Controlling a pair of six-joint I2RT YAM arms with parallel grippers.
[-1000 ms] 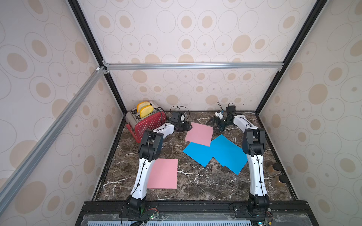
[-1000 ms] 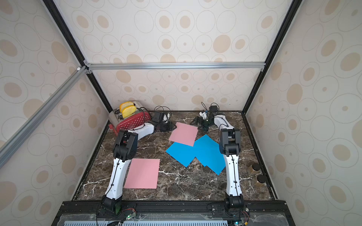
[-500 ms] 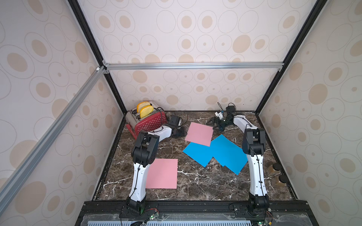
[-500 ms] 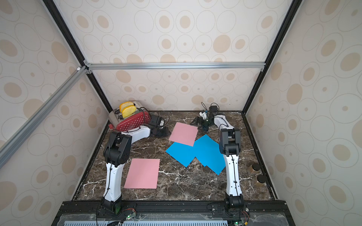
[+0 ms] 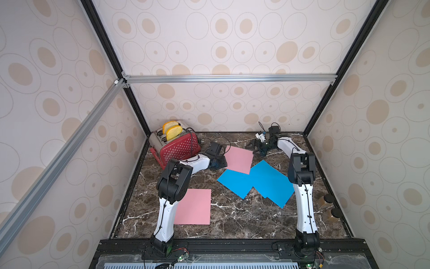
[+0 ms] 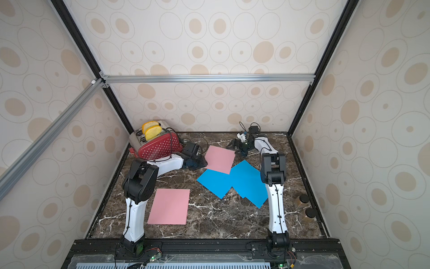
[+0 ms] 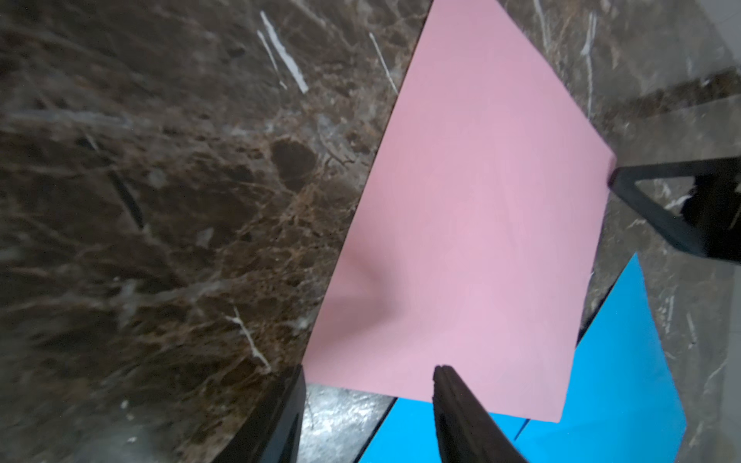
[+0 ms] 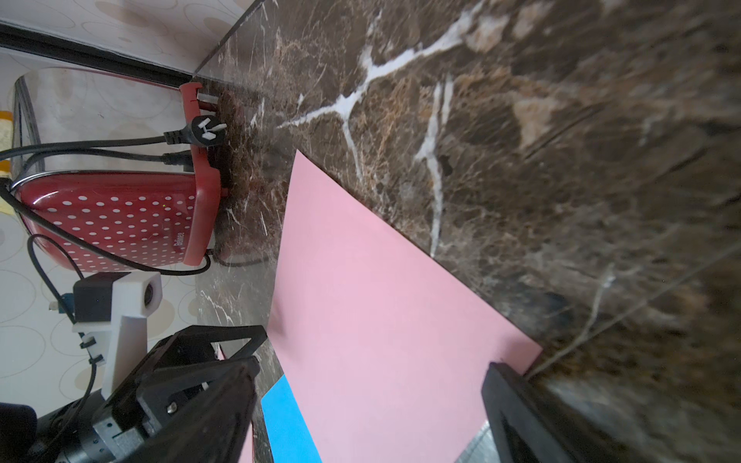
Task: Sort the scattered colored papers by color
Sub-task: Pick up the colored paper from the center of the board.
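1. Underneath, a dark marble counter [image 5: 232,223] lies between beige spotted walls [image 5: 221,46].
2. Pink papers [image 5: 193,207] and blue papers [image 5: 267,181] lie flat on it.
3. Left claw [image 7: 369,373] gapes halfway, right claw [image 8: 371,364] wide; both grip nothing at the far pink paper [image 5: 239,159].

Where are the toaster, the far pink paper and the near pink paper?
toaster [image 5: 180,150], in a top view, red side.
far pink paper [image 5: 239,160], in a top view, its middle.
near pink paper [image 5: 195,207], in a top view, its middle.

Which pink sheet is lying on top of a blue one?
The far pink sheet, near the toaster: its front corner overlaps the blue sheets. The near pink sheet lies alone, touching no blue.
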